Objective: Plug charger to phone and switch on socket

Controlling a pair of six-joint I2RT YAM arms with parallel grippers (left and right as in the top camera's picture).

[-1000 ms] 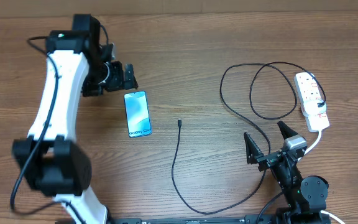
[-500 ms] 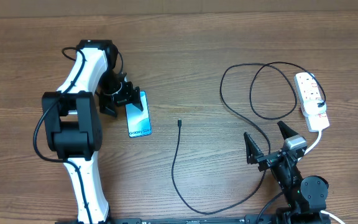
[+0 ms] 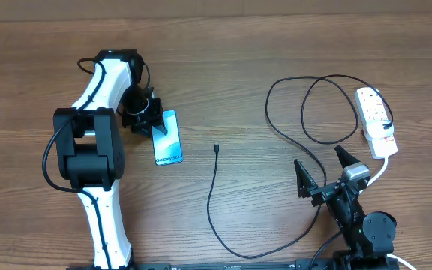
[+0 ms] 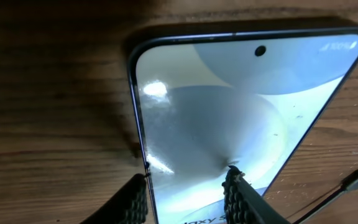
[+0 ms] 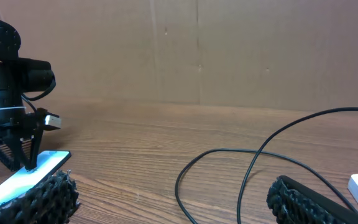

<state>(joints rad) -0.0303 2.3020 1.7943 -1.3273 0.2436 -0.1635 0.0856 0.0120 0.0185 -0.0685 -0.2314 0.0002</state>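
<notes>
So in the last second the left arm came almost straight down. It has parked the left gripper [image 3: 147, 118] on the phone [image 3: 167, 139], a slim black-bezelled rectangle with a lit light-blue screen. Its jaws have pulled in from wide to fairly narrow. The right side hasn't budged.

The phone lies flat on the brown wooden table [image 3: 238, 45], long axis 12-to-6, "Galaxy" end at 6. The gripper sits at its 11 o'clock corner. In the wrist view one ribbed fingertip [image 4: 135, 196] is against the long edge and the other rests on the glass, with a gap between them. I can't tell if that's a real grip or just a press.

The left arm reaches up from its base at 7 o'clock, folds back and points the wrist down.

The charger [image 3: 208, 201], a long thin black cable, has its small plug tip [image 3: 217, 149] at the phone's 3 o'clock, near but apart, pointing to 12. My guess is the port's on the 6 o'clock end, so tip and phone need lining up.

The left gripper is nearer the tip but busy. The right gripper [image 3: 322, 165] is spread wide, held well up at the table's 5 o'clock. The socket [image 3: 376, 120], a white elongated power strip, is at its 1 o'clock.
</notes>
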